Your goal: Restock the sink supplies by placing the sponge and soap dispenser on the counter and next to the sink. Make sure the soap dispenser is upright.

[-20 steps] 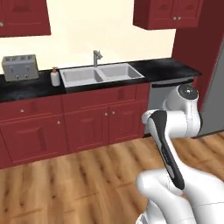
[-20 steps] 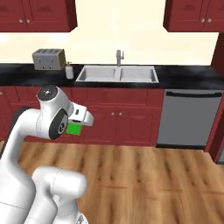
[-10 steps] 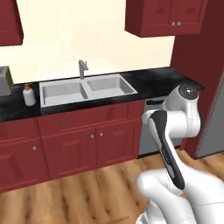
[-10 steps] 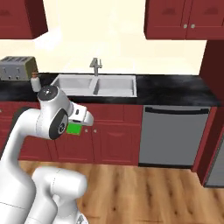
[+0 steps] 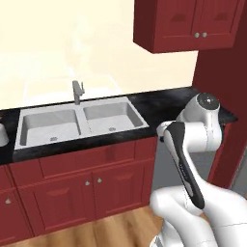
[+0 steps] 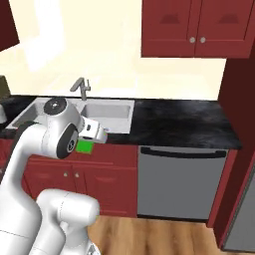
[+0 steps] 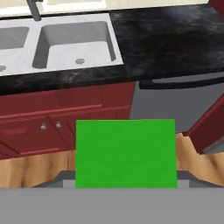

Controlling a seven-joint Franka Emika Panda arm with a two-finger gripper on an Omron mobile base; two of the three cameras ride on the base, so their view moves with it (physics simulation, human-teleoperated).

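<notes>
Green and probably soft and light, the sponge point(image 7: 126, 153) sits clamped in your claw point(image 6: 87, 145), so keep squeezing its flat sides gently.

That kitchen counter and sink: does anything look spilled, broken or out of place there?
Nothing stands out. The black counter looks clean, the sink basins are dry and intact, and the tap stands straight. The green sponge sits squarely in the gripper.

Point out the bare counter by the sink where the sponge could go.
The widest bare patch is the counter right of the sink, running to the tall red side panel, above the dishwasher. Narrow strips run along the sink's front rim and behind it around the tap. The sponge sits between the jaws.
</notes>
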